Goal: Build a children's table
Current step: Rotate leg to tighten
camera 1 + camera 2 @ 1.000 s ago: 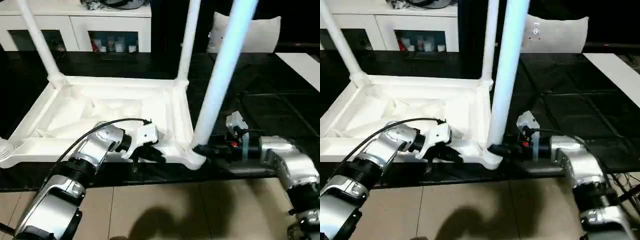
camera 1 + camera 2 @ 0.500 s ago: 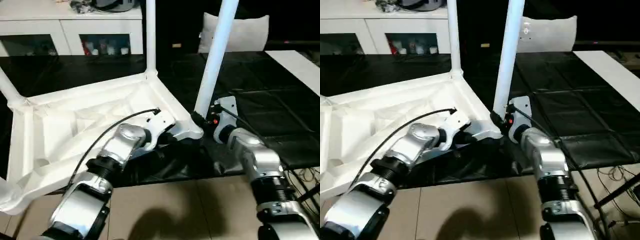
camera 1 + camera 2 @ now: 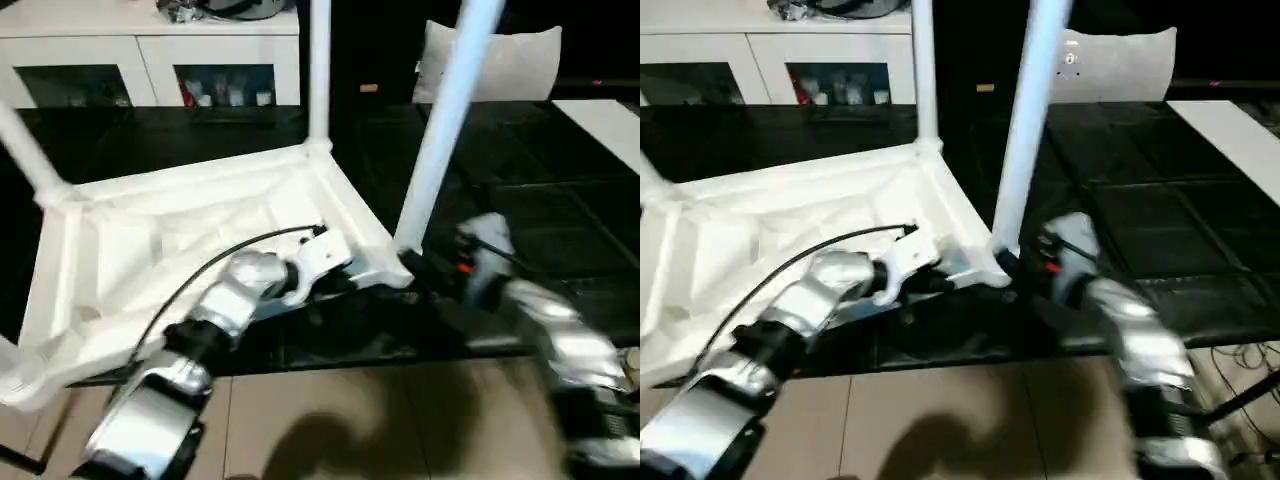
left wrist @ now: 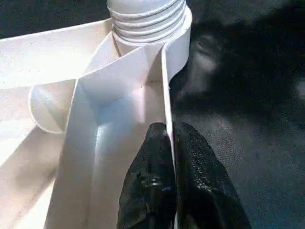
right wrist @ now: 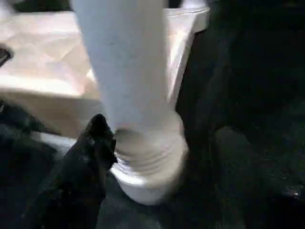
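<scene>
1. Lay upside down on the black mat (image 3: 520,210), ribbed underside up: the white tabletop (image 3: 180,235), one corner turned toward the near edge.

2. Stood upright from the corner sockets: a near leg (image 3: 440,130) at the corner closest to the robot, another leg (image 3: 318,70) at the far corner, a third leg (image 3: 25,150) at the left, and a further socket (image 3: 20,375) at the near-left edge.

3. Pinched the tabletop's thin side wall just below the near corner socket (image 4: 147,28): the left gripper (image 4: 172,143), fingers (image 4: 150,176) nearly closed with the wall between them.

4. Hovered at the base of the near leg, blurred by motion: the right gripper (image 3: 425,275). Showed one dark finger (image 5: 90,162) touching the threaded collar in the wrist view; the fingers were at least partly open; whether opening or closing, cannot tell.

5. Appeared to be the seating of the near leg, with the tabletop steadied by the left arm.

6. Called next, by this reading, for a firm hold on the leg near its base and a twist to drive the thread home, without dragging the tabletop round.

7. Stood behind: a white cabinet (image 3: 150,50) with glass doors.
</scene>
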`<state>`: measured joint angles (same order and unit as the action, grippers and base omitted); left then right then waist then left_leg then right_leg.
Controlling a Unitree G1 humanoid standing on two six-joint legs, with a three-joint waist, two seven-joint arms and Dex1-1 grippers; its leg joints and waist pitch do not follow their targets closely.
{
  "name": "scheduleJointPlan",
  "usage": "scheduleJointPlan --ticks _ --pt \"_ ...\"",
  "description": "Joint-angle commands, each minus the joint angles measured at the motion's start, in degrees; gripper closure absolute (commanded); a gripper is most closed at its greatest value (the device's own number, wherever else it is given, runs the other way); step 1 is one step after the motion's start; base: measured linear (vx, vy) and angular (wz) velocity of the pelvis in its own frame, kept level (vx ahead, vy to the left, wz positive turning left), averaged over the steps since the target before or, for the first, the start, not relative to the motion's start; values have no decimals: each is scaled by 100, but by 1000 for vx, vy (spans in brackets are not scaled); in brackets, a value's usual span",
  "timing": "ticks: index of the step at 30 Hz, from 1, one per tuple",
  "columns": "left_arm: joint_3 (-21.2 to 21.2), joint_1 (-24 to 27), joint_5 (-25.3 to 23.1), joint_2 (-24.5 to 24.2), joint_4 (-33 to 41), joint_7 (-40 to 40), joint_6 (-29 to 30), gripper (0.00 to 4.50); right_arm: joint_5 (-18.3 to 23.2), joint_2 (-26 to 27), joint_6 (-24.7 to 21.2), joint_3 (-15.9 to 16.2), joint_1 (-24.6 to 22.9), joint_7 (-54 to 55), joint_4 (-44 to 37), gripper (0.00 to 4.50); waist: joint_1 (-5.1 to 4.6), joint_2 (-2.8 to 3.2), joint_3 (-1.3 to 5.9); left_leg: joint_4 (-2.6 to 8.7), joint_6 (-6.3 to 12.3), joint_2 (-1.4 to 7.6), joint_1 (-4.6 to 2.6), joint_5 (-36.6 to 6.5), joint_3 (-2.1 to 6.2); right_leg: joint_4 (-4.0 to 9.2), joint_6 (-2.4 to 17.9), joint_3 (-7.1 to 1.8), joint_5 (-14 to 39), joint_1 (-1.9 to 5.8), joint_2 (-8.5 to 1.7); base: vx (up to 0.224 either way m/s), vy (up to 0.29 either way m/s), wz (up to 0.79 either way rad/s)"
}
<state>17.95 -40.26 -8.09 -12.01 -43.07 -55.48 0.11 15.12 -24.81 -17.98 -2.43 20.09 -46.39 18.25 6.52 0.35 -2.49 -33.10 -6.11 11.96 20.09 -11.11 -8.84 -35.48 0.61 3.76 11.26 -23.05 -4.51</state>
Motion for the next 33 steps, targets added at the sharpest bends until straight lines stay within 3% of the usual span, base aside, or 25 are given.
scheduleJointPlan --ticks 1,2,6,7,11,16,22,26,33 --pt "267 150 27 -160 -26 -561 -512 450 -36 -301 96 202 -8 -670 -156 51 26 -121 339 309 548 53 60 -562 -63 443 1058 -229 700 387 -327 0 0 0" --pt "322 154 18 -241 -42 -729 -610 450 -50 -420 157 267 0 -879 -127 51 8 -147 334 310 550 53 72 -581 -71 450 1047 -231 761 389 -322 0 0 0" --pt "449 149 40 -456 -50 -1246 -902 450 30 -700 389 452 51 -1679 -25 51 21 -141 335 306 554 73 60 -594 -75 432 1147 -224 718 371 -326 0 0 0" --pt "487 153 41 -522 -14 -1427 -978 450 32 -756 449 513 92 -1890 41 77 38 -140 343 300 570 91 41 -561 -79 417 1198 -227 628 355 -327 0 0 0" --pt "588 146 14 -669 33 -1816 -1173 450 15 -886 530 725 191 -2383 155 106 100 -136 351 278 638 113 35 -429 -92 353 1387 -224 241 348 -324 0 0 0" --pt "758 148 111 -834 227 -2409 -1324 450 126 -831 396 1002 296 -2846 34 151 170 -148 352 281 615 117 34 -400 -93 334 1385 -225 275 350 -335 0 0 0" --pt "754 126 151 -831 225 -2535 -1353 450 274 -692 291 1043 333 -3041 16 206 212 -141 356 281 547 129 19 -452 -90 321 1439 -229 202 344 -338 0 0 0" --pt "715 102 159 -817 151 -2620 -1383 450 338 -655 211 1105 369 -3273 104 234 218 -143 345 288 464 118 27 -571 -87 340 1362 -228 418 349 -343 0 0 0" --pt "624 169 332 -795 196 -2613 -1108 450 559 -646 -3 1021 234 -3348 -76 247 228 -135 350 288 386 116 26 -565 -86 348 1283 -235 565 345 -339 0 0 0"
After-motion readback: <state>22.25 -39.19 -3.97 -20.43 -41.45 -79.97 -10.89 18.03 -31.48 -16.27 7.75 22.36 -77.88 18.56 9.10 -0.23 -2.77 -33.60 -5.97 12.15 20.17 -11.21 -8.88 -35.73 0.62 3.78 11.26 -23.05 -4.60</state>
